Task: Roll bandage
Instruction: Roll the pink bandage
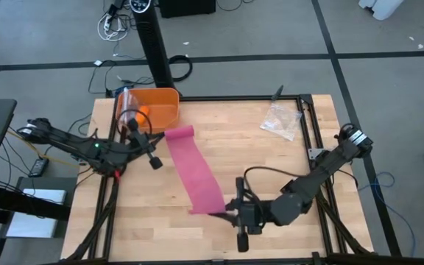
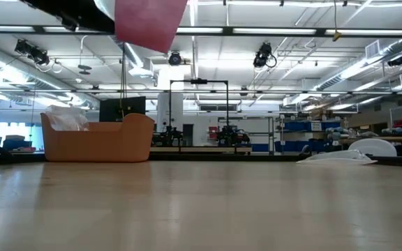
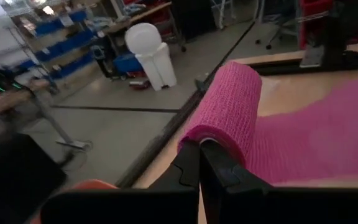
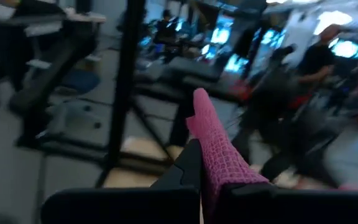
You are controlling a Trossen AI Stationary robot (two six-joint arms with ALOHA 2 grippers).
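Bandage (image 1: pixel 194 171) hung stretched above desk (image 1: pixel 285 169); rolled end near orange bin (image 1: pixel 158 107). Left claw (image 1: pixel 156 149) pinched roll. Right claw (image 1: pixel 230 213) clamped free end, away from bin. I judged best rolling needed steady tension, edges aligned.

Bandage (image 3: pixel 229 106) — matt, rough woven cloth
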